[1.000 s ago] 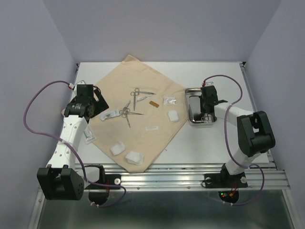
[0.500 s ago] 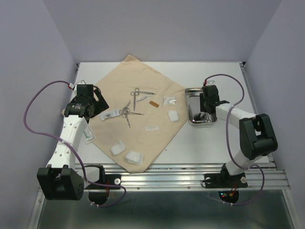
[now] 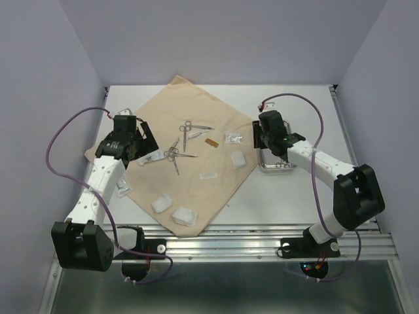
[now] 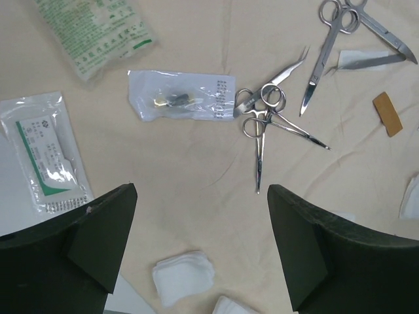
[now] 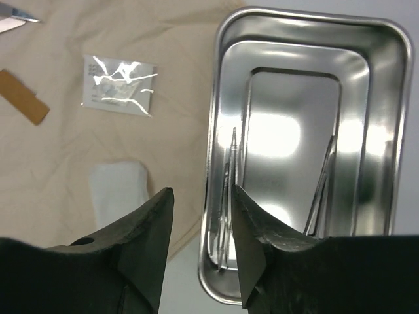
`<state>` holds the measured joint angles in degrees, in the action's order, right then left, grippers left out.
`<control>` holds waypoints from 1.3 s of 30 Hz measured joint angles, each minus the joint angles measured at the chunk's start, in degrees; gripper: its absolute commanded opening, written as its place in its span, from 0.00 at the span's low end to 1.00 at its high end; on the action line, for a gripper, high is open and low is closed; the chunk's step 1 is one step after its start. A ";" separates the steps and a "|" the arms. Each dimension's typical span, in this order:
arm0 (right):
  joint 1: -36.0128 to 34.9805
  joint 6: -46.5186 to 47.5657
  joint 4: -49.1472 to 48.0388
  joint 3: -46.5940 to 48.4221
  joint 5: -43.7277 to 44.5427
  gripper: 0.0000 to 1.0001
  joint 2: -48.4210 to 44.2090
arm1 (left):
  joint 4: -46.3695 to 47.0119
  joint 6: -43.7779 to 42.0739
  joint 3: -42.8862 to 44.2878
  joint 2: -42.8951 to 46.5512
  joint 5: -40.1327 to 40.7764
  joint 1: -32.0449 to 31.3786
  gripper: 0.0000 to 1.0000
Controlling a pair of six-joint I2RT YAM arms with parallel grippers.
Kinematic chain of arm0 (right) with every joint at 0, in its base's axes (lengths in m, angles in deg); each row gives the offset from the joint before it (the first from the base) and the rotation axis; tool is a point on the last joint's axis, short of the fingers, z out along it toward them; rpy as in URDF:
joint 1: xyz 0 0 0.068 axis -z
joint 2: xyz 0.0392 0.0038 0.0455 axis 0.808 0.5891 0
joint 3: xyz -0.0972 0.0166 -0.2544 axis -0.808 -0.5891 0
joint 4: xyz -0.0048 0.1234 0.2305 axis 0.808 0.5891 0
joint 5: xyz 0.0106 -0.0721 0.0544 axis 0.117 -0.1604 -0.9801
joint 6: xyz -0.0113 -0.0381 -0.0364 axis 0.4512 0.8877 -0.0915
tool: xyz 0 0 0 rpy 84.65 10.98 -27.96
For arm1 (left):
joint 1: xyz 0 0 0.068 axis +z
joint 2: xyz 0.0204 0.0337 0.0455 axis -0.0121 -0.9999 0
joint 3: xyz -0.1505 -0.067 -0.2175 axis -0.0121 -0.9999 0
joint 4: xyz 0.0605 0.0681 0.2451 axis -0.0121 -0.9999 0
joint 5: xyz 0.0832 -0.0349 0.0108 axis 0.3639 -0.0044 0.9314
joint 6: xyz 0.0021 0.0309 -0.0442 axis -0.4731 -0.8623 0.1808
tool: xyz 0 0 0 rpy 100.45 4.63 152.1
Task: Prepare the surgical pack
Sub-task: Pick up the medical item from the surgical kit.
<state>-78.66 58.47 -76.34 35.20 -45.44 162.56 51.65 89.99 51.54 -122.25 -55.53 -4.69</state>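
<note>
Cloth (image 3: pixel 190 157) is spread like a diamond on the bench (image 3: pixel 294 203), so I'll place everything off that

Tray (image 3: pixel 275 168) sits on the bench right at the cloth's right corner, its left rim up against the cloth edge. There are a couple of thin steel tools (image 5: pixel 228 209) lying lengthwise inside it, can't tell exactly what they are. Right gripper (image 5: pixel 201 196) hangs over the tray rim on the cloth side. Its jaws are partway apart with a narrow gap and nothing between them, so it's got hold of nothing

Around the cloth's middle there are 2 scissors (image 4: pixel 325 55) on the far side and a tangle of forceps (image 4: pixel 262 116) just nearer, crossing each other. A brown strip (image 3: pixel 211 142) lies just right of the scissors, and a small clear packet (image 5: pixel 118 85) lies further toward the right corner. Gauze (image 3: pixel 237 160): 1 pad near the cloth's right corner and 2 more by its near corner

Left gripper (image 4: pixel 200 196) hovers above the left part of the cloth, jaws spread wide and empty. A clear bag (image 4: pixel 180 103) lies on the cloth just left of the forceps. A green-printed pack (image 4: pixel 98 33) lies on the cloth further left, and a sealed pouch (image 4: pixel 49 157) straddles the cloth's left edge, partly on the bench
</note>
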 measured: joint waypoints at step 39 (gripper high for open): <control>-3.85 -5.79 5.60 -3.80 -0.04 0.47 -4.98 | 9.77 -5.79 12.66 -39.85 4.07 -18.29 0.86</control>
<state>-82.50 52.68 -70.75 31.39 -45.49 157.58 61.42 84.19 64.19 -162.10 -51.46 -22.99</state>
